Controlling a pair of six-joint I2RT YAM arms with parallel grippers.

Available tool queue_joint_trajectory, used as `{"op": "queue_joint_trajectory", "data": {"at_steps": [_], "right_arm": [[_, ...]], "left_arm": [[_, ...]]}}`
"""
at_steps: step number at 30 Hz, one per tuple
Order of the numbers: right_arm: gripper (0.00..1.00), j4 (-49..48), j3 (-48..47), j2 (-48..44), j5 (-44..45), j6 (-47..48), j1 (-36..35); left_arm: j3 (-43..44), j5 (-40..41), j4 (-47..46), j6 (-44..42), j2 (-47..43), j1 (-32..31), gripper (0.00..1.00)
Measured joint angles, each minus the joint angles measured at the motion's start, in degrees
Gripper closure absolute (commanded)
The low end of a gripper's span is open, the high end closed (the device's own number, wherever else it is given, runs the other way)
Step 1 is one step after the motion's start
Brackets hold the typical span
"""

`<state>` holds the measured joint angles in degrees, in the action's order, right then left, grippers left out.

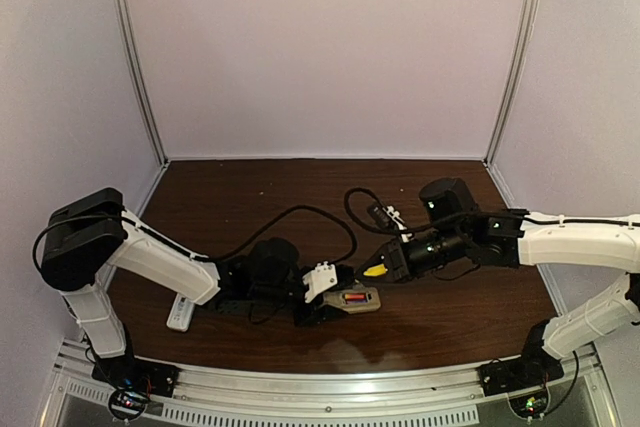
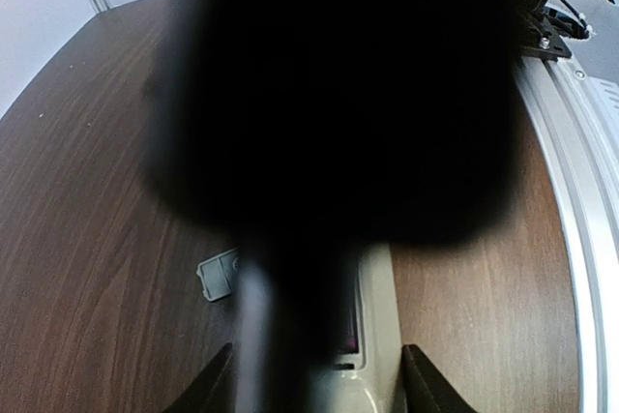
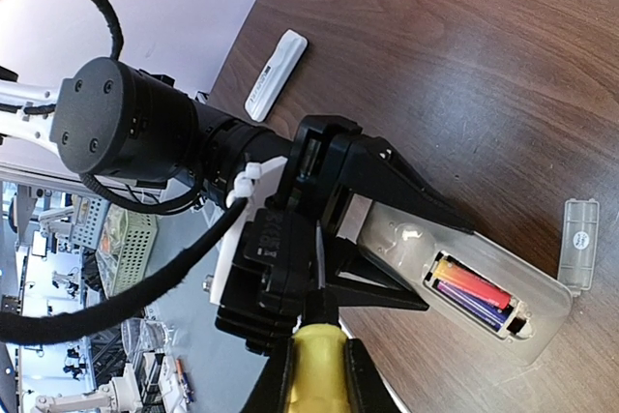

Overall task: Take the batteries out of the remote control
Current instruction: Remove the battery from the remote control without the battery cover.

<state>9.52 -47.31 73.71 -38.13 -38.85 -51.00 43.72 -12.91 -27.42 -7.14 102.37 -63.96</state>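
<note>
The light grey plastic remote control [image 3: 397, 239] is held back-up just above the dark brown wooden counter [image 3: 435, 45], in the lower right of the right wrist view, with its battery bay uncovered. The batteries sit in that bay, side by side. An orange-red cylinder [image 3: 472, 282] is nearest the upper edge and a purple one [image 3: 474, 302] lies just below it. Two lie there in all. From the top view the orange-red one [image 1: 352, 299] shows in the bay, at lower centre.

The left fingers [image 3: 406, 186], black and wedge-shaped, are clenched on the remote control's sides at its closed end. In the left wrist view they flank it at the bottom edge [image 2: 208, 389], under a large black blur that fills most of the frame.

The right fingers [image 3: 360, 384] are clenched on the yellow-handled screwdriver [image 3: 319, 365] at the bottom of the right wrist view. Its thin shaft runs up towards the left fingers, and its tip is hidden.

A small grey rectangular cover plate [image 3: 578, 244] lies flat at the right edge, just beside the remote control and apart from it. A slim white second remote [image 3: 276, 74] lies in the upper left, well apart.
</note>
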Motion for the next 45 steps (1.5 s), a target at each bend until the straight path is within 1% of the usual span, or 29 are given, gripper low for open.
{"op": "queue_joint_trajectory", "data": {"at_steps": [8, 17, 22, 27, 31, 45], "right_arm": [[1.00, 1.90, -0.31, -0.42, 1.29, 1.51, -0.02], [1.00, 9.81, -0.33, -5.99, 6.58, 3.13, -0.02], [1.00, 13.92, -0.37, -6.99, 8.11, 4.72, -0.02], [1.00, 19.17, -1.22, -6.93, 8.74, 7.45, -0.02], [1.00, 21.14, -1.81, -6.88, 8.92, 8.85, -0.13], [1.00, 21.79, -4.94, -0.48, 10.14, 10.64, -3.06]], "left_arm": [[0.02, 0.07, 0.09, 0.09, 0.02, -0.20, 1.00], [0.02, -0.02, 0.11, 0.46, 0.02, -0.28, 1.00], [0.02, -0.55, 0.13, 0.87, 0.02, -0.28, 1.00], [0.02, -1.36, 0.44, 1.29, 0.02, -0.28, 1.00], [0.04, -1.84, 0.55, 1.68, 0.02, -0.28, 1.00], [0.79, -3.91, 1.92, 3.93, 0.00, -0.28, 1.00]]}}
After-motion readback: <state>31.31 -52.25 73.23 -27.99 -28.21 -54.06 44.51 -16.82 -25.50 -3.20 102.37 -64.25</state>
